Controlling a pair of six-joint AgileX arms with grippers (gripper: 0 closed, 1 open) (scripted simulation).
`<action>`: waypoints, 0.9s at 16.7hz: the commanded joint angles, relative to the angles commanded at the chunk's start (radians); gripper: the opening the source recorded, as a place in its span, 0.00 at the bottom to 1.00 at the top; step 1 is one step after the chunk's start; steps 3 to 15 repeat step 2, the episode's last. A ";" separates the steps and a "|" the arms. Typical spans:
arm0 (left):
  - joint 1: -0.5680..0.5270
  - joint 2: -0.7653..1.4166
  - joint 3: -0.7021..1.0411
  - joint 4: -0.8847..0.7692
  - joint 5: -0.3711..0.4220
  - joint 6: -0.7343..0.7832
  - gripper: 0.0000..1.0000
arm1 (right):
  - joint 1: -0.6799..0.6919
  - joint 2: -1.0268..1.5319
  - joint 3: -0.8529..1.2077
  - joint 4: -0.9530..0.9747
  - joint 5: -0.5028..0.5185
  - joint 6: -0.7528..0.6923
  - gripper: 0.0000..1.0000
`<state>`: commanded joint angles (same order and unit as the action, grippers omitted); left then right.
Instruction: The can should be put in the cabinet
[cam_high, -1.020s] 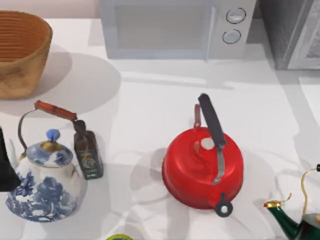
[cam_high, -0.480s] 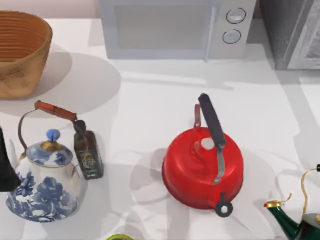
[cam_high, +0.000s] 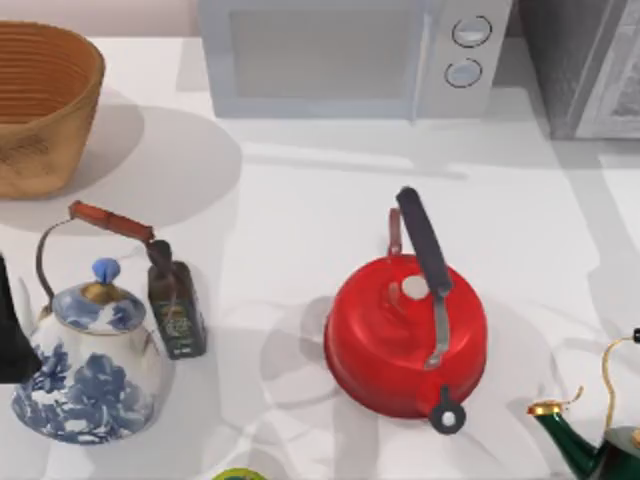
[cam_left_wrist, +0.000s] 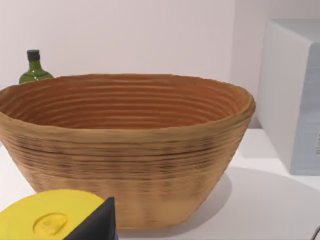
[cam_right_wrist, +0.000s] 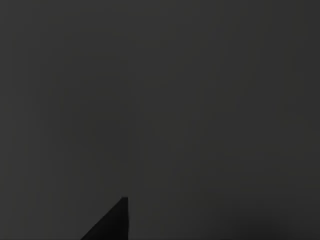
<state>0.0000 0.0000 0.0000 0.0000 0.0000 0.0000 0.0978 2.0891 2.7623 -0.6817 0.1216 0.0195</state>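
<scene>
At table's front edge, can (cam_high: 238, 475)

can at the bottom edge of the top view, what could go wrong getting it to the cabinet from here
1. The can sits at the table's near edge with just a lime-green sliver in the top view, so a grasp could be misjudged or knock it off.
2. The red kettle stands between it and the cabinet at the far right, so a low carry might clip it.
3. The right wrist view is dark, giving little guidance.
</scene>
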 joint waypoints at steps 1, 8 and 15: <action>0.000 0.000 0.000 0.000 0.000 0.000 1.00 | 0.000 0.000 0.000 0.000 0.000 0.000 1.00; 0.000 0.000 0.000 0.000 0.000 0.000 1.00 | 0.000 0.000 0.000 0.000 0.000 0.000 1.00; 0.000 0.000 0.000 0.000 0.000 0.000 1.00 | 0.000 0.000 0.000 0.000 0.000 0.000 1.00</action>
